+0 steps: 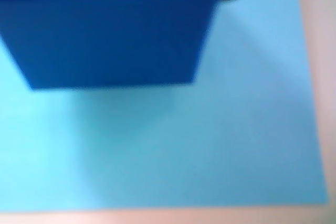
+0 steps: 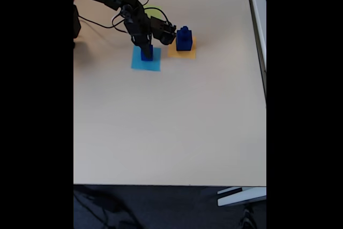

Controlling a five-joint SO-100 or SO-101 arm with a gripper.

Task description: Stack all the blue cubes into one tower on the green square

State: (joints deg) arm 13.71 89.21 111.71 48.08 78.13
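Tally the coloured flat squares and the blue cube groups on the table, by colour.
Light-blue square: 1
Orange-yellow square: 1
Green square, mostly hidden behind the arm: 1
Blue cube on the light-blue square: 1
Blue cube stack on the orange-yellow square: 1; cube count unclear
Total: 5

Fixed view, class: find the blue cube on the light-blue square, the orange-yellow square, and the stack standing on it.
blue cube (image 2: 147,53), fixed view, its front face.
orange-yellow square (image 2: 183,53), fixed view, bare front strip.
stack of blue cubes (image 2: 184,40), fixed view, lower cube's front face.

arm hides most of the green square (image 2: 154,9); blurred cube (image 1: 110,30) cropped.
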